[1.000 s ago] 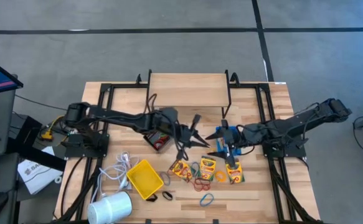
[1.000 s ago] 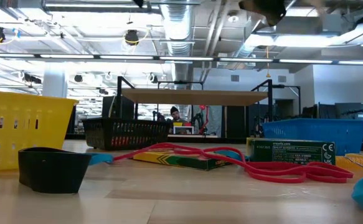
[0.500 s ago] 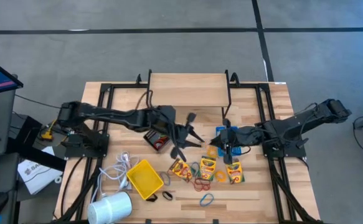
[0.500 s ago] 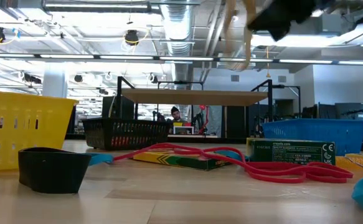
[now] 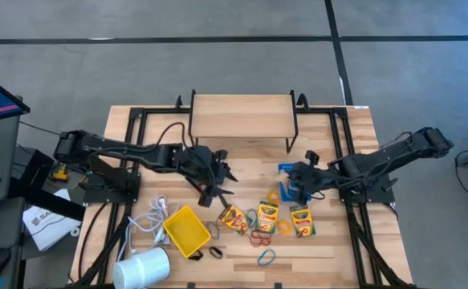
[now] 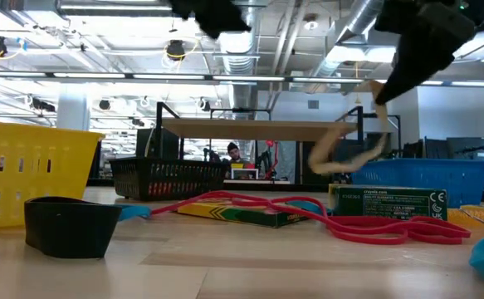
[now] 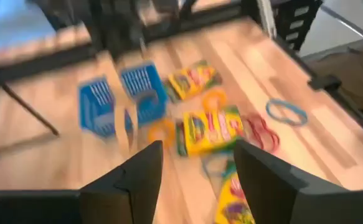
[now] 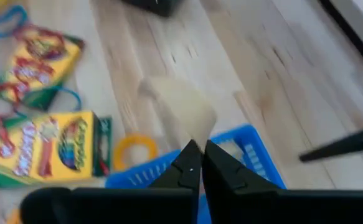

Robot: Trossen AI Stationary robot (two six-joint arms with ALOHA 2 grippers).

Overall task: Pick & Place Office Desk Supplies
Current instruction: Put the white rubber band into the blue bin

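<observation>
A tan rubber band (image 6: 345, 154) hangs from my right gripper (image 6: 380, 87), which is shut on it above the blue bin (image 6: 416, 178). My left gripper (image 7: 197, 149) is open and holds nothing; in the high view it stands left of the supplies (image 5: 221, 183). Three crayon boxes (image 5: 266, 217) lie flat on the table with red, blue and green bands (image 5: 259, 237) among them. An orange ring (image 8: 134, 149) lies beside the blue bin (image 8: 243, 155). The yellow bin (image 5: 187, 230) stands at the near left. The left arm hides the black bin in the high view. My right gripper pinches the tan band's upper end (image 6: 378, 98) between its two shut fingers, which slant down from the table's right. The band hangs slack and blurred below them, its lower loop (image 6: 333, 162) at about the height of the blue bin's rim.
A white coiled cable (image 5: 149, 221) and a white cylinder (image 5: 141, 267) lie at the near left corner. A small dark clip (image 5: 216, 253) lies by the yellow bin. A raised wooden shelf (image 5: 242, 116) on black legs stands at the far middle. A black cup-shaped thing (image 6: 71, 224) fills the low view's near left.
My left gripper has opened, let go of the tan band and drawn back toward the table's left edge. My right gripper has taken the band and tipped downward. The band, high up a moment ago, now dangles lower by the blue bin.
</observation>
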